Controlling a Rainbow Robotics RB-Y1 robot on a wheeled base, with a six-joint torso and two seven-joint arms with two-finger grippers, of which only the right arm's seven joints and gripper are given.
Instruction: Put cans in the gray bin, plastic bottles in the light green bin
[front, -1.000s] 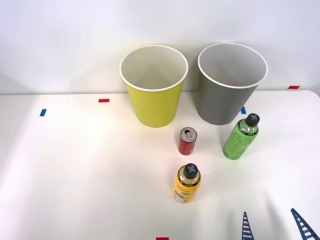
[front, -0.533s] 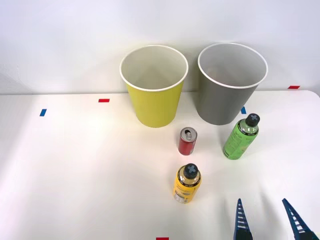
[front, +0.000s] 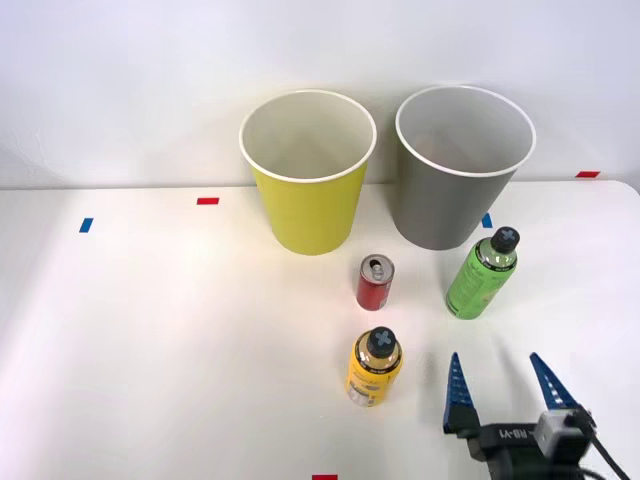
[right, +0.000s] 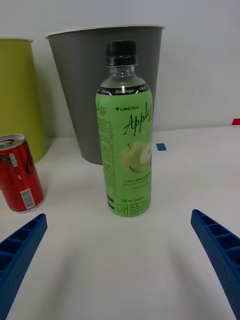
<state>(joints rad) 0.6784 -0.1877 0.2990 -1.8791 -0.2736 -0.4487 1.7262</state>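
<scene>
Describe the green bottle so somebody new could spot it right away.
Find the gray bin at the table's back. The green bottle stands upright just in front of it. It is bright green with a dark cap, unlike the shorter red can and the yellow bottle.

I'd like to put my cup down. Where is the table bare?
The table's whole left side, left of the yellow-green bin, is bare. It is crowded on the right, where the red can, yellow bottle, green bottle and open pincer gather before the gray bin.

Colours on the white worktop (front: 150, 330)

Yellow-green round bucket (front: 308, 205), gray round bucket (front: 450, 205), both white-rimmed; red silver-topped can (front: 374, 284); bright green dark-capped bottle (front: 481, 274); yellow-orange dark-capped bottle (front: 373, 369); blue ribbed end effector (front: 500, 385).
</scene>
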